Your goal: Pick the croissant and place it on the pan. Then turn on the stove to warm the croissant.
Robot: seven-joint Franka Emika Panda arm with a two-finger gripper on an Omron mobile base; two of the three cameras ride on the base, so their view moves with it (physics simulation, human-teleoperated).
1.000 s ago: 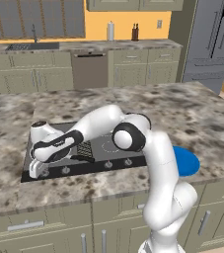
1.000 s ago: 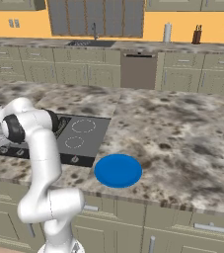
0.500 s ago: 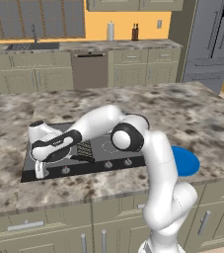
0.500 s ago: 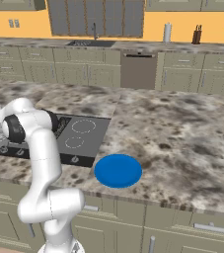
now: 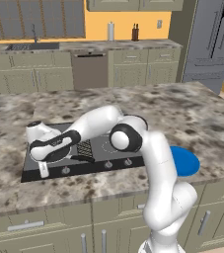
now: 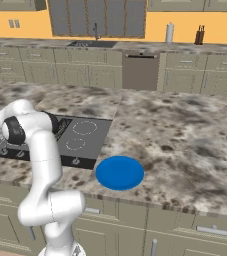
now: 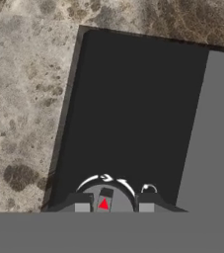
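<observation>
On the kitchen island's stove (image 5: 98,148), the gripper (image 7: 113,205) is open around a front knob (image 7: 105,196), likely to light the burner.

Looking down along the hand, the gripper (image 7: 114,203) sits low against the stove (image 7: 133,108), its two dark fingertips (image 7: 80,201) open on either side of a small round knob (image 7: 105,197) with a red triangle mark on it. White curved marks arc just above the knob. Beyond the fingers stretches the stove's flat dark top, with a lighter grey panel to the right. Speckled stone counter (image 7: 24,99) wraps the stove's left and far edges.
</observation>
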